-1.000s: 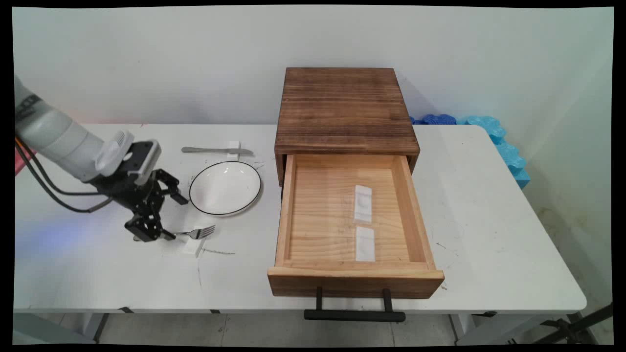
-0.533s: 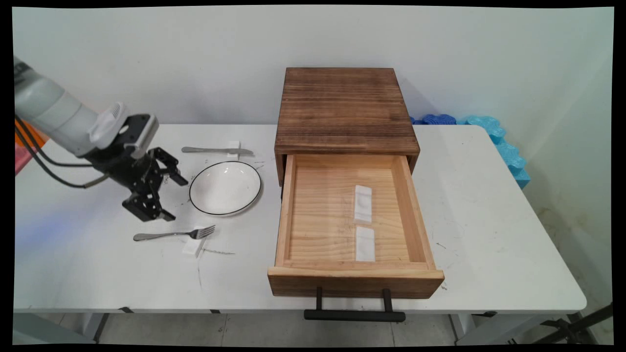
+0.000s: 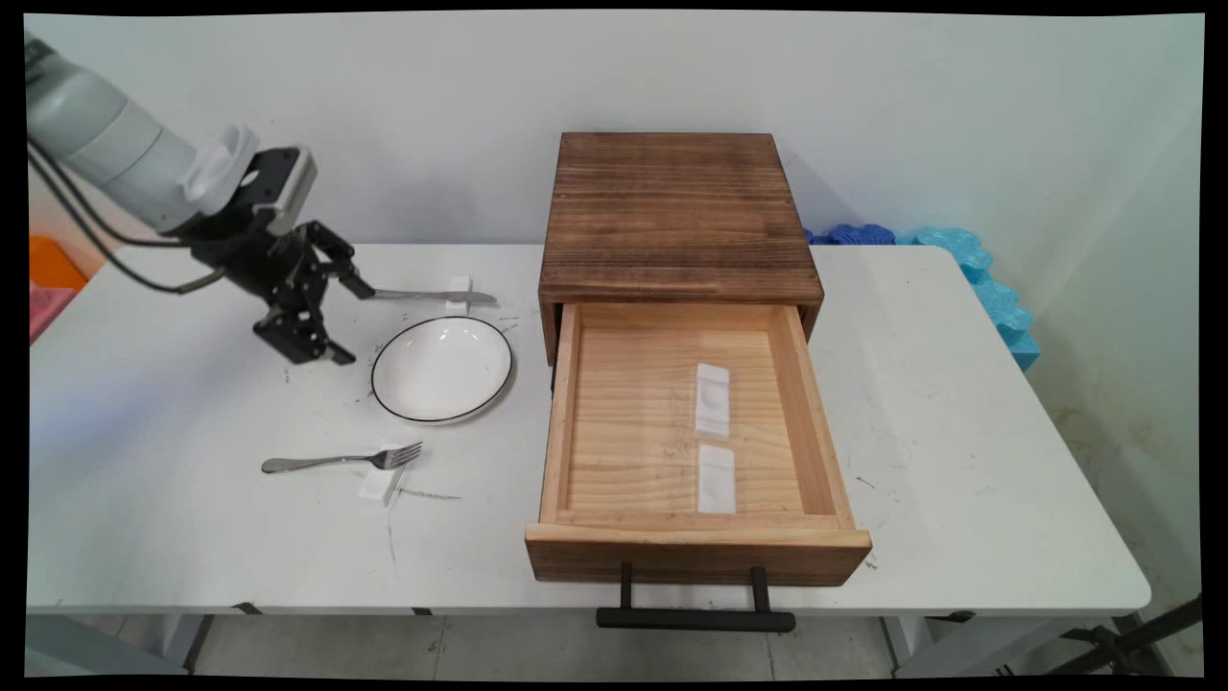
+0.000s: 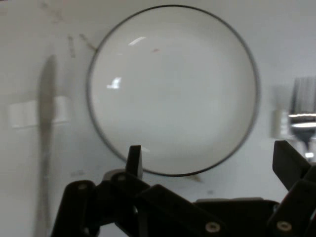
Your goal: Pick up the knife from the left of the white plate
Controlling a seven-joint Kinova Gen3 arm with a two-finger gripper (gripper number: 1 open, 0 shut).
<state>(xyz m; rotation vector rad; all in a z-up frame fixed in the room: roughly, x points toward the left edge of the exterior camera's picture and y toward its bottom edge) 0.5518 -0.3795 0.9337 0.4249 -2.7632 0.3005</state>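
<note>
fork (image 3: 341,460) lying on the surface (image 3: 173,537) near left, tines propped on a small white block (image 3: 378,485), handle pointing left. not in the jaws, well apart from them now; released and left where it was a second ago. gripper (image 3: 326,321) lifted off it and pulled back toward the far left, now above the surface just left of the plate (image 3: 441,368), jaws spread wide and holding nothing. hand view agrees: gripper (image 4: 210,165) looking down at plate (image 4: 173,89), nothing between the fingers. reads as a retreat after a put-down or an aborted grasp, can't tell which.

containers: open drawer (image 3: 566,432) pulled out toward the near edge, holding only two small white blocks (image 3: 712,398), one behind the other, right of centre. plate bare, nothing on it.

further back: knife (image 3: 432,297) resting on its own white block, just beyond the plate. wooden cabinet (image 3: 676,211) over the drawer, against the far wall.
</note>
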